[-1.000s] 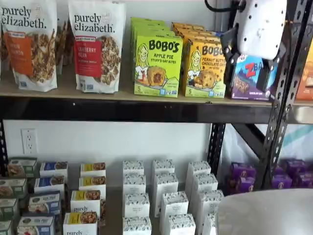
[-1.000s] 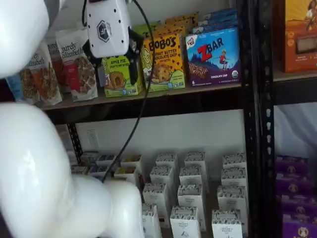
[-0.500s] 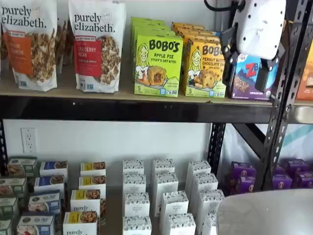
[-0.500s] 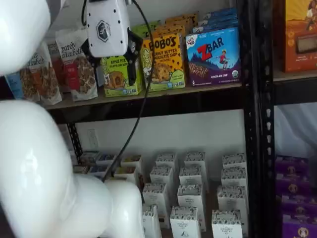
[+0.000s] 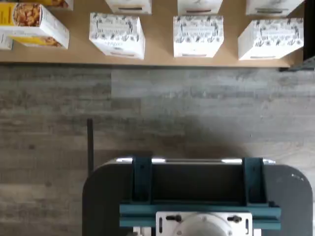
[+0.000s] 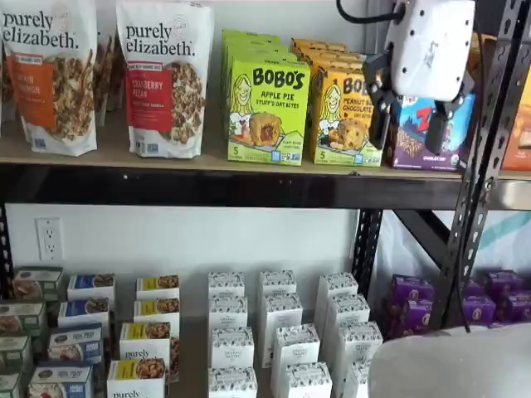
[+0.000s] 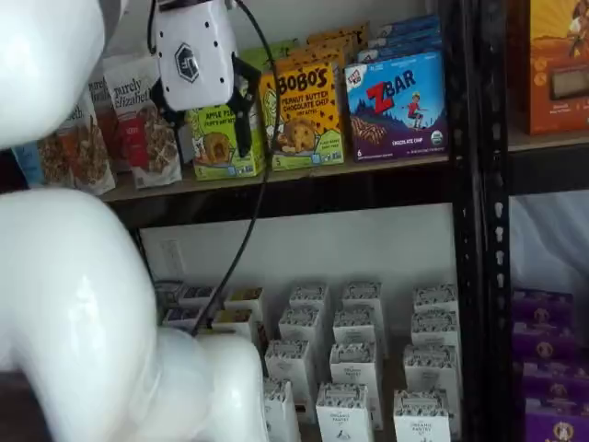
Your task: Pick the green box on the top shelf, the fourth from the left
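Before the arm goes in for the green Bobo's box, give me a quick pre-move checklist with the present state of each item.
1. Target in sight: ok. The green box stands upright at the front of its row on the top shelf.
2. Tool open: ok. A plain gap shows between its two black fingers.
3. Tool empty: ok. Nothing sits between the fingers.
4. Tool lined up with the target: cannot tell. One shelf view puts it before the ZBar box, the other before the green box.
5. Neighbour clearance: not ok. The yellow Bobo's box stands close against the target's side.
6. Cable free: cannot tell. It hangs in front of the shelf.
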Controlling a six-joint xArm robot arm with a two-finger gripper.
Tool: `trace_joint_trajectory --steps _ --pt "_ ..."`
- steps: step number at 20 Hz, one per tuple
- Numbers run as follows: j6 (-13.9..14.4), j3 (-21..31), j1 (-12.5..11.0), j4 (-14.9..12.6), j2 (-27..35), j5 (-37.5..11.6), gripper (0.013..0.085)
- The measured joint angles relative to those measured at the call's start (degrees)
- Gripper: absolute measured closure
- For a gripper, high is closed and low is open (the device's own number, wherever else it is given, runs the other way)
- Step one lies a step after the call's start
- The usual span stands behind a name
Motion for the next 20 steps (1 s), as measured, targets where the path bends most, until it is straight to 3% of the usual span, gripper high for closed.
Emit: trace_joint_trajectory --steps 4,12,20 --pt "1.6 0.7 1.6 0.2 -0.1 -3.0 0.0130" --pt "6.9 0.6 7.9 -2.4 1.6 -7.8 0.0130" --pt "8.6 0.3 9.6 -2.7 3.3 -11.4 0.0130"
